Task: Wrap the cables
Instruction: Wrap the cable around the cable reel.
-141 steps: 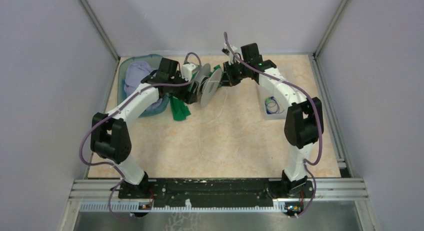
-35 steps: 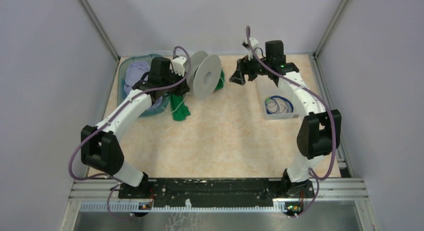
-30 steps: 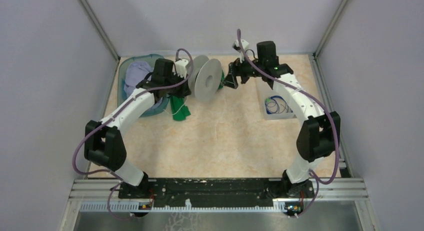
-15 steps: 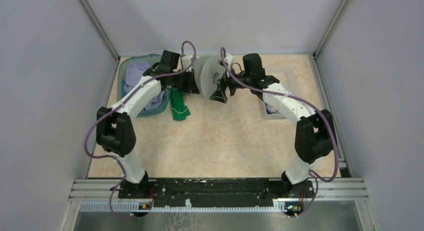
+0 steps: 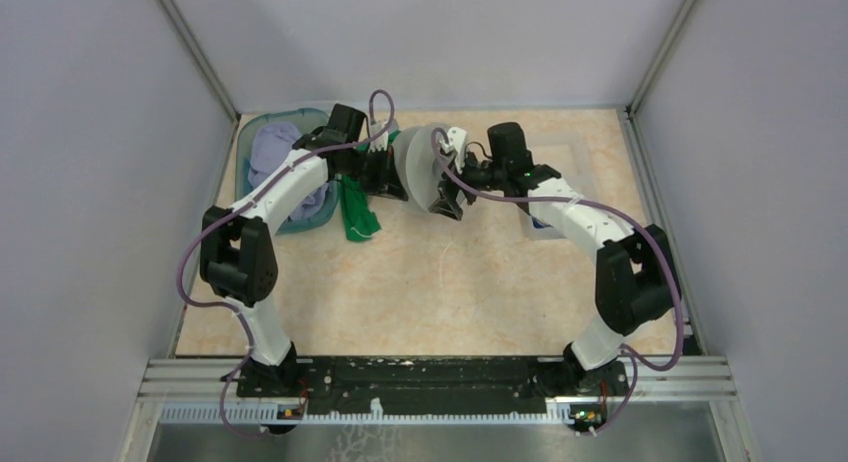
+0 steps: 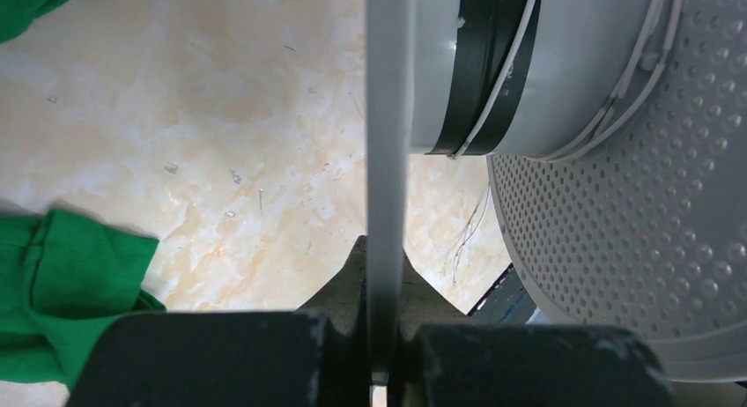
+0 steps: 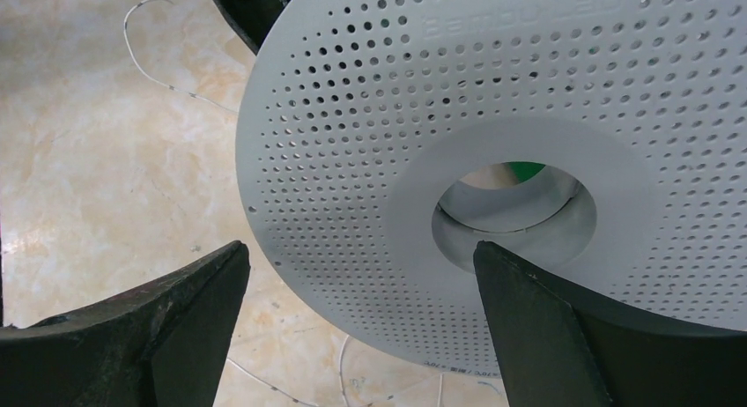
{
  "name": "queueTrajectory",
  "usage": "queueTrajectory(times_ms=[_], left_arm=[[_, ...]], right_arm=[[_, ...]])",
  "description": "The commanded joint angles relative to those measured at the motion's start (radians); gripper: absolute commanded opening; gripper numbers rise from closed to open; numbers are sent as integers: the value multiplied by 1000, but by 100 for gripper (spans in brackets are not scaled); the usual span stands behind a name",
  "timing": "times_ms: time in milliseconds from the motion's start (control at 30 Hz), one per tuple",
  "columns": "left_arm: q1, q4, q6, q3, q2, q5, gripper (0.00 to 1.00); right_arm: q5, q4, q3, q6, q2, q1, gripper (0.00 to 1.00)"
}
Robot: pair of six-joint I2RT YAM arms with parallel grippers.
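The whitish cable (image 6: 504, 72) is lying partly wound around the hub of the spool (image 5: 415, 172), with loose strands trailing on the table (image 7: 88, 160) below the spool. The left gripper (image 6: 388, 336) is still pinching one spool flange by its edge. The right gripper (image 7: 359, 253), off to the spool's right a second ago, is now facing its perforated flange, jaws spread fully wide and gripping nothing

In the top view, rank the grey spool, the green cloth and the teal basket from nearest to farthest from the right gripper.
1. The grey spool, directly at the right gripper, on its left.
2. The green cloth, on the table farther left.
3. The teal basket, at the far left edge.
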Motion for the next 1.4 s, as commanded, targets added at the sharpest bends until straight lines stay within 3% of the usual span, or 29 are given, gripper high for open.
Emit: queueTrajectory(times_ms=[0,367,600,700,767,867,900,1067,1367], left_arm=[[0,28,-26,48,-19,85,0],[-1,36,-35,48,-24,130,0],[-2,49,-39,33,-40,158,0],[-2,57,-42,25,-48,167,0],[-2,66,-46,23,-51,185,0],[0,94,-60,15,-52,231,0],[0,104,-66,11,-52,244,0],[12,134,-73,11,-44,285,21],[39,185,-31,-36,-93,333,51]], right_arm=[[-12,33,-4,-65,-53,18,99],[41,-18,-29,-160,-65,68,99],[153,27,-57,-164,-65,92,97],[160,37,-50,-137,-64,91,88],[168,47,-46,-111,-64,91,77],[180,69,-46,-64,-65,91,50],[182,75,-47,-46,-65,91,37],[184,90,-50,26,-67,91,0],[201,62,3,136,-53,87,0]])
